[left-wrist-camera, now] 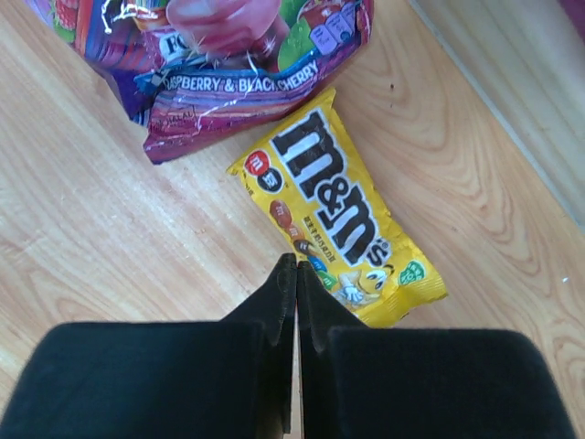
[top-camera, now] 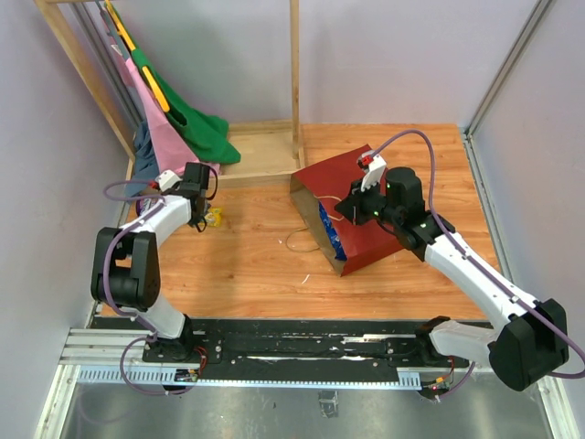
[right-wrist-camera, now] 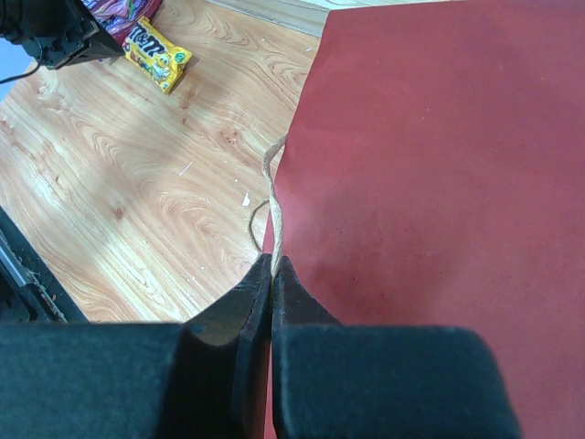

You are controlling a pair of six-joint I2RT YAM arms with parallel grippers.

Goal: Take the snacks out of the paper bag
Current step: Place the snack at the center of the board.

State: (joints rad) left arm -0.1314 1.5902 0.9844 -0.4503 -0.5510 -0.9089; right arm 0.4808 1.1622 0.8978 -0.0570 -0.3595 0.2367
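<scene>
The dark red paper bag (top-camera: 370, 206) lies tilted on the wooden table with its mouth facing left. A blue chip bag (top-camera: 331, 233) shows inside the mouth. My right gripper (right-wrist-camera: 273, 262) is shut on the bag's string handle (right-wrist-camera: 272, 206), at the edge of the red paper (right-wrist-camera: 439, 155). A yellow M&M's packet (left-wrist-camera: 334, 206) lies flat on the table beside a purple candy pack (left-wrist-camera: 219, 55). My left gripper (left-wrist-camera: 296, 265) hovers just over the near end of the yellow packet, shut with nothing between its fingers. From above, the yellow packet (top-camera: 215, 217) sits next to the left gripper (top-camera: 203, 222).
A wooden frame (top-camera: 294, 82) at the back left carries pink cloth (top-camera: 155, 119) and green cloth (top-camera: 196, 123). The bag's other string handle (top-camera: 297, 242) lies looped on the table. A black rail (top-camera: 302, 343) runs along the near edge.
</scene>
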